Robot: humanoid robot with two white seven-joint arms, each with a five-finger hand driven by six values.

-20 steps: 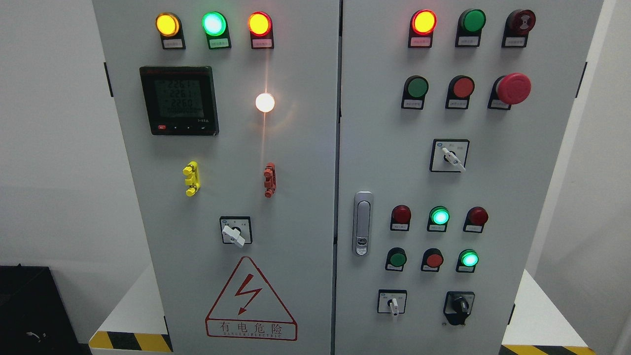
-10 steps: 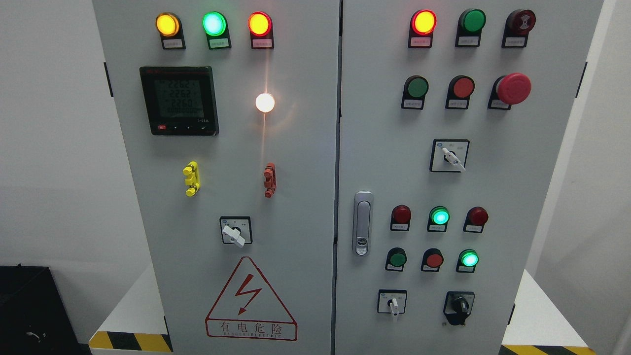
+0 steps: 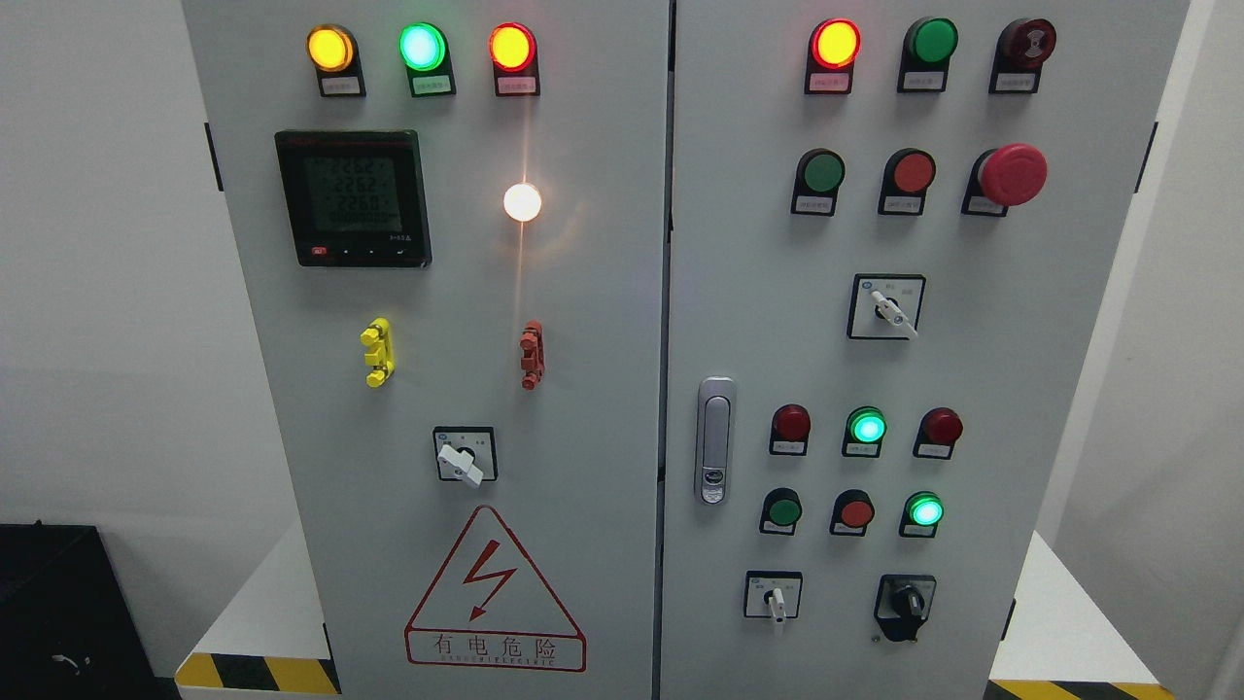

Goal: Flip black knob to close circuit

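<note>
Now the black knob (image 3: 908, 605) sits at the lower right corner of the grey cabinet's (image 3: 583, 408) right door, just right of a white selector switch (image 3: 775, 599); green lamps (image 3: 866, 427) glow above it; neither robot hand shows, so their state cannot be told.

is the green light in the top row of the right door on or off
Off. The green lamp looks dark and flat, while the red lamp beside it glows brightly.
</note>
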